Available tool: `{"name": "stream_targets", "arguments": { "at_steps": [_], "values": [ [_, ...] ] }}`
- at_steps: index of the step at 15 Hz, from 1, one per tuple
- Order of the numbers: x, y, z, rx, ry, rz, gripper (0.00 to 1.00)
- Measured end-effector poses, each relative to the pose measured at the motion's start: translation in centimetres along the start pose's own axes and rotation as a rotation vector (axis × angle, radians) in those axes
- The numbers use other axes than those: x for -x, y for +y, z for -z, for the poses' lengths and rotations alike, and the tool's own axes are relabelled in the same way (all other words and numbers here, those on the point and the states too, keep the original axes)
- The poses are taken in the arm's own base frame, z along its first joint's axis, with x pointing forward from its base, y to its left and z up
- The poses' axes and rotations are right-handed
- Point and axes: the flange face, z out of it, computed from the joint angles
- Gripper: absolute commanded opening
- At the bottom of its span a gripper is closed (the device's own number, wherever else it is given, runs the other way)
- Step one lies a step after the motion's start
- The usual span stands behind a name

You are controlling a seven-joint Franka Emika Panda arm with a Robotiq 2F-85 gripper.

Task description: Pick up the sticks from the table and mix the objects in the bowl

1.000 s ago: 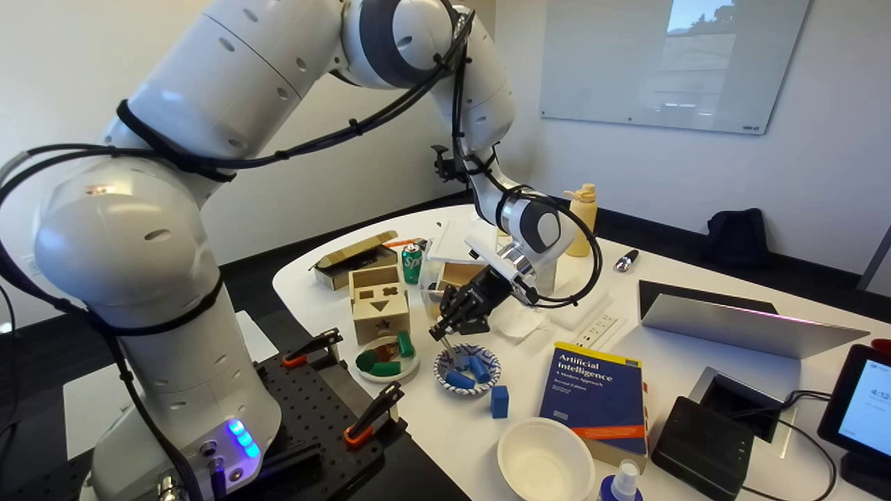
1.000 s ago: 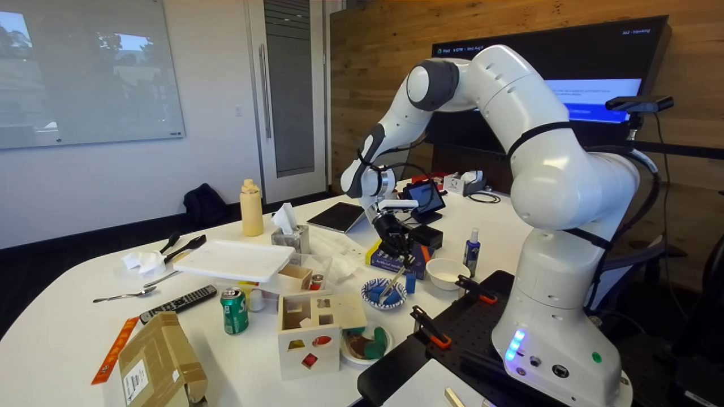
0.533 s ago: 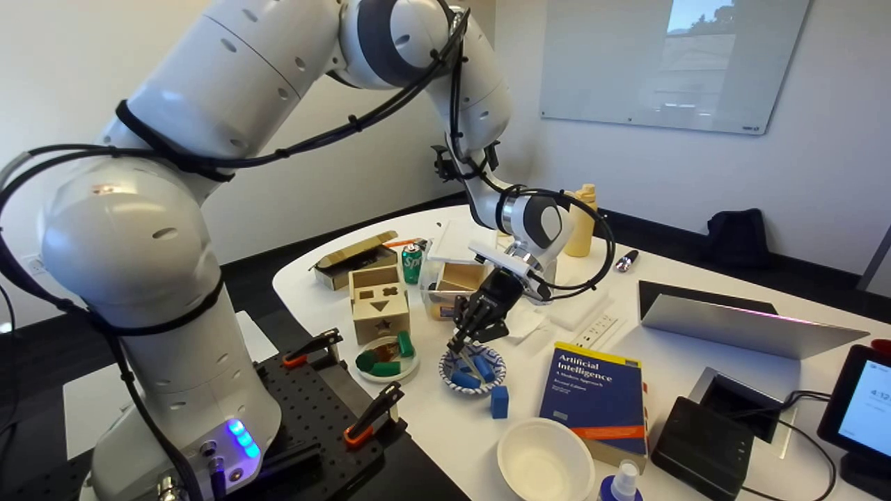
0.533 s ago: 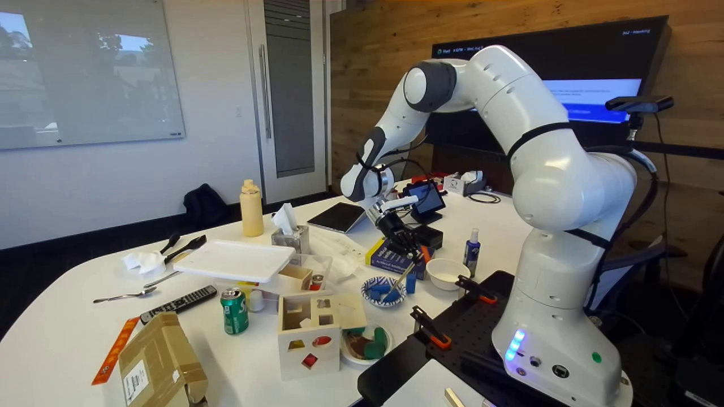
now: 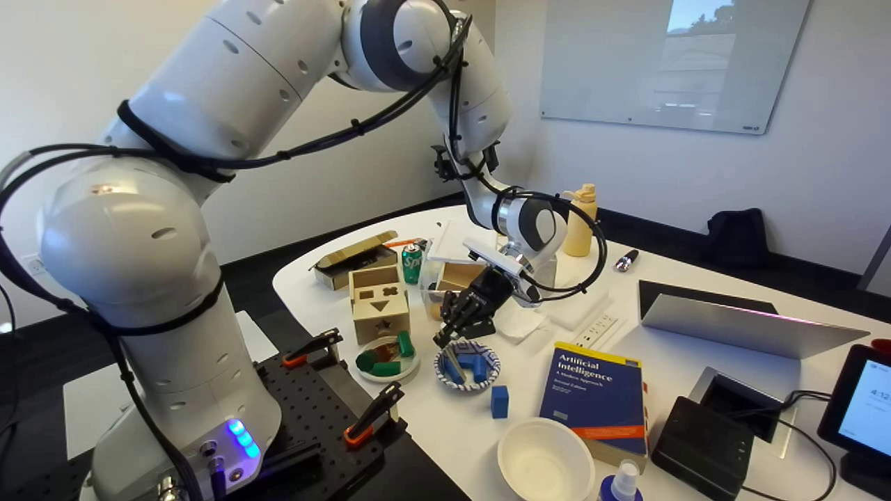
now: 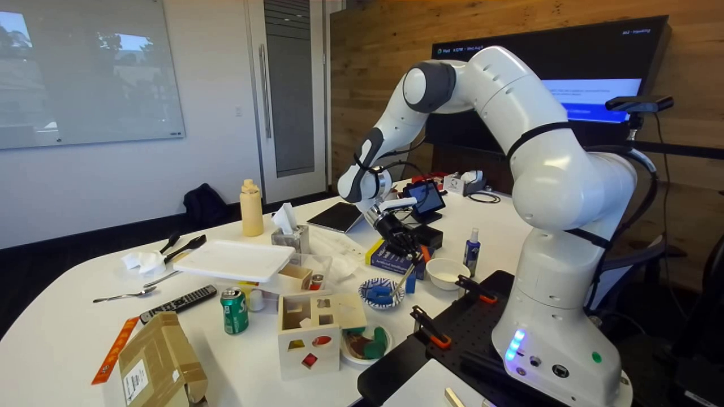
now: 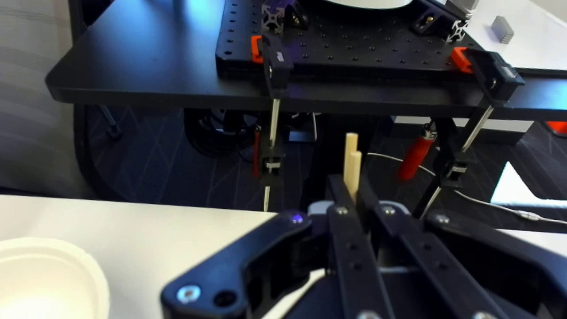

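The blue-and-white patterned bowl [image 5: 495, 374] stands on the white table [image 5: 445, 428] and shows in both exterior views, also here [image 6: 363, 298]. Several small blue pieces [image 5: 478, 367] lie in it. My gripper [image 5: 441, 340] is shut on two thin pale wooden sticks [image 5: 454, 362], above the bowl's rim. The sticks slant down from the fingertips [image 6: 413, 260] into the bowl, among the blue pieces [image 6: 378, 292]. In the wrist view the stick ends [image 7: 352, 161] stick up between the closed fingers [image 7: 350, 192]. The bowl is hidden in the wrist view.
A blue block [image 5: 500, 402] stands beside the bowl. A white bowl [image 5: 546, 459], a blue book [image 5: 595, 393], a wooden shape box [image 5: 380, 306] and a white plate with green pieces [image 5: 413, 366] are close around. Black clamps [image 5: 376, 412] rise at the table edge.
My gripper moved a little over the bowl with the sticks held, and the sticks' slant changed. The blue pieces shifted inside, and the bowl slid slightly.
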Motion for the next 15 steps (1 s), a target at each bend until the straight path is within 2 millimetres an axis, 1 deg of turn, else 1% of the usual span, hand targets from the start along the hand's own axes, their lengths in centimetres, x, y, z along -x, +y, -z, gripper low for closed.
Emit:
{"name": "stream_targets", "arguments": {
  "at_steps": [3,9,12,15],
  "values": [
    [-0.4,-0.3,0.7,0.007,0.039,0.01,0.02],
    [-1.8,0.3,2.8,0.061,0.212,0.007,0.02],
    [-1.8,0.7,3.1,0.077,0.227,-0.002,0.02],
    [-1.5,0.7,2.7,0.071,0.189,-0.002,0.02]
  ]
}}
